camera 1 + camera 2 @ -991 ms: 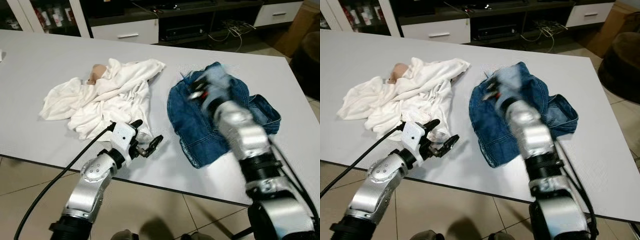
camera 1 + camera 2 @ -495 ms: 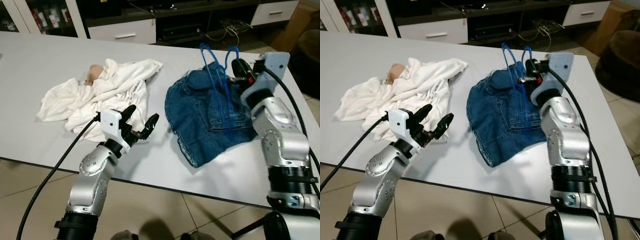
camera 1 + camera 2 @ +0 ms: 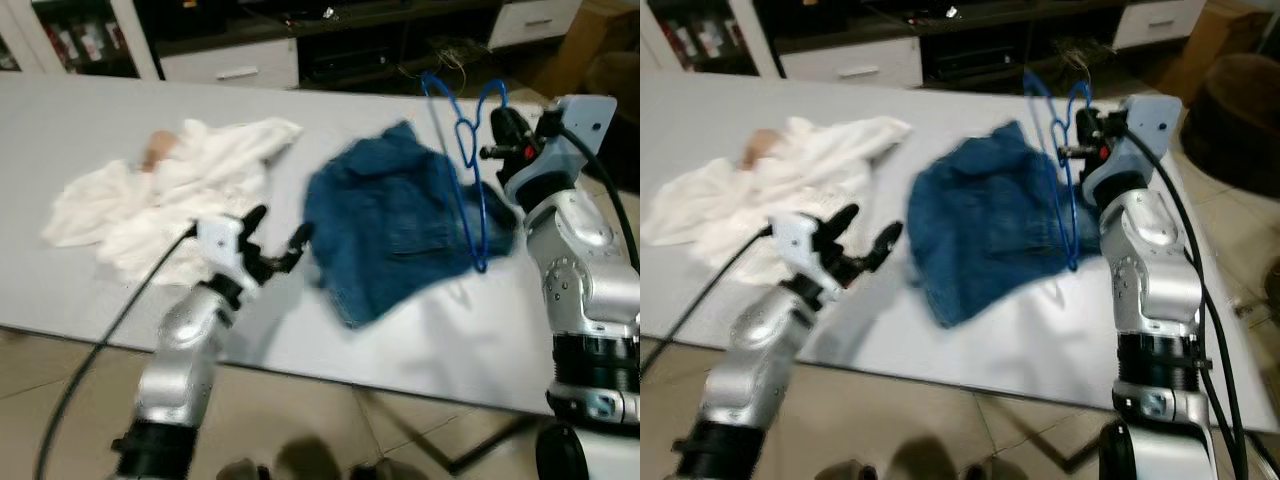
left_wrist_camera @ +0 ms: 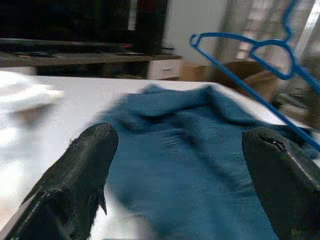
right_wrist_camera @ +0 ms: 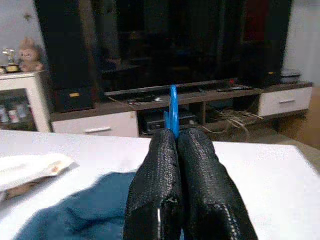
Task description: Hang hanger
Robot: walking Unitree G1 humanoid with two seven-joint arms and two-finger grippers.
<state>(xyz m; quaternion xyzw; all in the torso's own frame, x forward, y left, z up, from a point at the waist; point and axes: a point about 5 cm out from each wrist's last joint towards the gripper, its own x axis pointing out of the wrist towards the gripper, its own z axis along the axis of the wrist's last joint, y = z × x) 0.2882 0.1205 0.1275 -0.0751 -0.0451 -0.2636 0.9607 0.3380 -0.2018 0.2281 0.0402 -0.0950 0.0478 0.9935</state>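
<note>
Living room, dark TV unit behind; white counter carrying white cloth and denim garment.

Blue hanger: thin wire, light, likely springy and slick. Lifted clear above counter, hanging beside denim's right edge. Best held near hook or neck, as now, to limit swing.

Right gripper: arm raised, elbow bent, pinched tight on hanger wire.

Left gripper: low over counter front edge beside denim, spread wide, holding nothing.

White cloth and denim garment motion-blurred, blue hanger mostly visible beside right hand
</note>
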